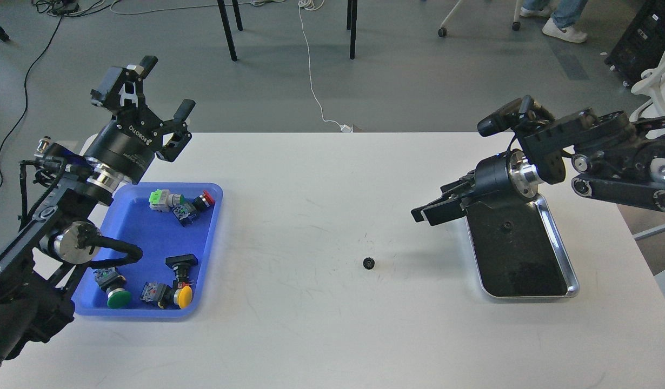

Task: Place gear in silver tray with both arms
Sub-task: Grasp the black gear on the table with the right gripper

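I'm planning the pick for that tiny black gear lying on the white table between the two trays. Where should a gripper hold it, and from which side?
The gear seems to lie flat, low on the bare table, so a side approach probably finds little to catch. Better to come straight down from above and pinch across its toothed rim on opposite sides. Nothing crowds it. The right gripper is nearer than the left gripper.

bare table [321, 178] all round small gear [369, 263]; right gripper [427, 212] overhanging silver tray [573, 281] far-left corner
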